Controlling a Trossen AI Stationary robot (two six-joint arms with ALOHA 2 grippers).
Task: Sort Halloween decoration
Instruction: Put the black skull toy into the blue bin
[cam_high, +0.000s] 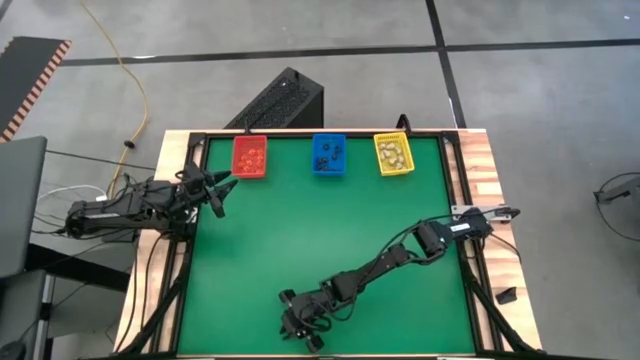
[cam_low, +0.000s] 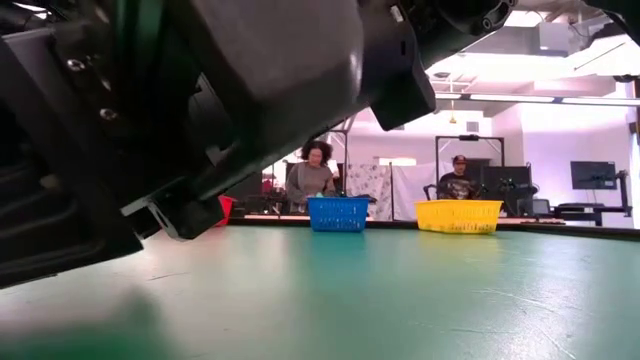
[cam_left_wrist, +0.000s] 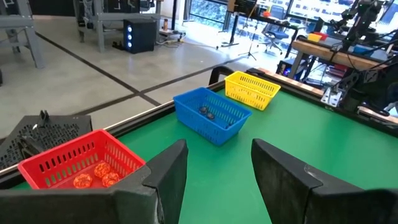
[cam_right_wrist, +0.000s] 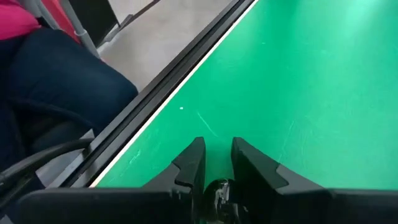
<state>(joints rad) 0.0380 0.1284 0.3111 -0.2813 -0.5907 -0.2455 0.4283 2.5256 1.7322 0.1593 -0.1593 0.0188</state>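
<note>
My right gripper (cam_right_wrist: 216, 146) reaches low over the green mat near the table's near edge (cam_high: 298, 325), its fingers drawn close on a small dark trinket (cam_right_wrist: 218, 191) of the Halloween decoration. Other trinkets lie in the bins at the far edge: orange ones (cam_left_wrist: 93, 175) in the red bin (cam_high: 249, 157), dark ones (cam_left_wrist: 207, 112) in the blue bin (cam_high: 328, 153), cream ones in the yellow bin (cam_high: 393, 154). My left gripper (cam_left_wrist: 217, 155) waits open and level at the table's left side (cam_high: 222, 190), beside the red bin. My right gripper pinches the small dark trinket (cam_right_wrist: 219, 186) between its two fingers. The fingers slant down toward the table's near edge. Whether the trinket rests on the mat or is clear of it, I cannot tell.
A black frame (cam_right_wrist: 155, 87) runs along the mat's near edge, and a seated person's leg (cam_right_wrist: 56, 81) is just beyond it. In the low view my right arm (cam_low: 200, 110) fills the left side; two people sit far behind the bins.
</note>
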